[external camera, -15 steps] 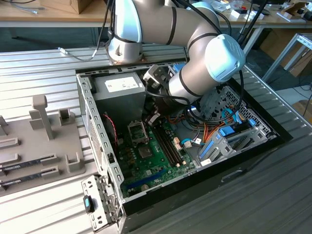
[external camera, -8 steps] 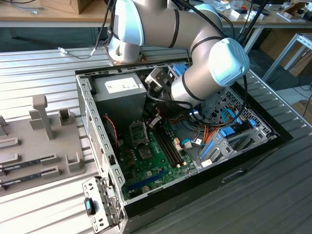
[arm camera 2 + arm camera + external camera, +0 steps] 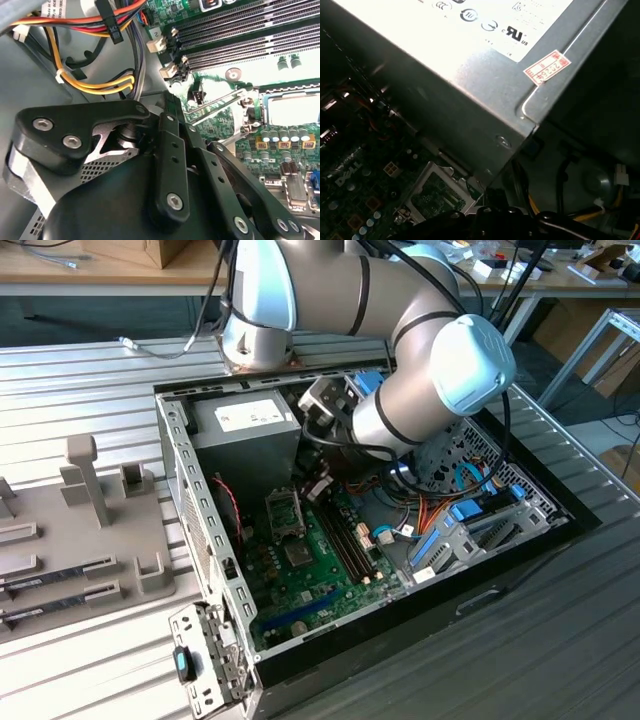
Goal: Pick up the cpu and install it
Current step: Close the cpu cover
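Observation:
In the exterior view my gripper (image 3: 318,486) hangs inside the open computer case (image 3: 190,490), just beside the power-supply box and right above the motherboard's socket (image 3: 283,512). The socket's hinged metal frame (image 3: 250,107) stands open in the second wrist view, and its inside looks bright and washed out. The first wrist view has the same socket (image 3: 437,196) with a greenish inner surface. The gripper's black linkage (image 3: 167,165) covers the near part of the second wrist view. The cpu is hidden or out of view; I cannot tell whether it lies in the socket or in the gripper.
The grey power-supply box (image 3: 245,430) stands close against the gripper. Memory slots (image 3: 350,540), coloured cables (image 3: 100,85) and a drive cage with blue tabs (image 3: 470,525) crowd the case. A grey fixture tray (image 3: 90,540) with long memory sticks lies at the exterior view's left.

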Available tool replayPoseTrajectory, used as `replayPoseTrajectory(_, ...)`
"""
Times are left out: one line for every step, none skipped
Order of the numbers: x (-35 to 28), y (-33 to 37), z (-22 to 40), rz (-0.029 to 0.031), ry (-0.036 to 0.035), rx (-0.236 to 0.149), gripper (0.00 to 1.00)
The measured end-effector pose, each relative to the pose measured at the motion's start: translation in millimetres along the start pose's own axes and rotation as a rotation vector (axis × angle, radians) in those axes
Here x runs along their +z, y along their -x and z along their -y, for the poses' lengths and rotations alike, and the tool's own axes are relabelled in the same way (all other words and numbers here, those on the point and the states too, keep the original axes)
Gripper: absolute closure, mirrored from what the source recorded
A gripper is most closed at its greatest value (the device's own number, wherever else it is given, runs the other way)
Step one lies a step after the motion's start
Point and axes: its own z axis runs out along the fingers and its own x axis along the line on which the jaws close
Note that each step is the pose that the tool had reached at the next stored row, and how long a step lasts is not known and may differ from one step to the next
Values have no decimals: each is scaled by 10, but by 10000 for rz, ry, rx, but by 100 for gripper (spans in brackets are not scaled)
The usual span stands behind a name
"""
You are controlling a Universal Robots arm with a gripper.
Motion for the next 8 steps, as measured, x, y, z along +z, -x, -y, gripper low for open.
replayPoseTrajectory(-10,1,-4,5,7,-3,89)
replayPoseTrajectory(-16,1,-7,10,13,-5,89)
replayPoseTrajectory(-19,1,-8,16,20,-7,89)
replayPoseTrajectory(-20,2,-9,22,27,-10,89)
replayPoseTrajectory(-23,1,-10,22,28,-10,89)
replayPoseTrajectory(-27,1,-12,23,31,-10,89)
replayPoseTrajectory(-33,1,-14,24,33,-11,89)
replayPoseTrajectory(-44,1,-19,30,40,-13,89)
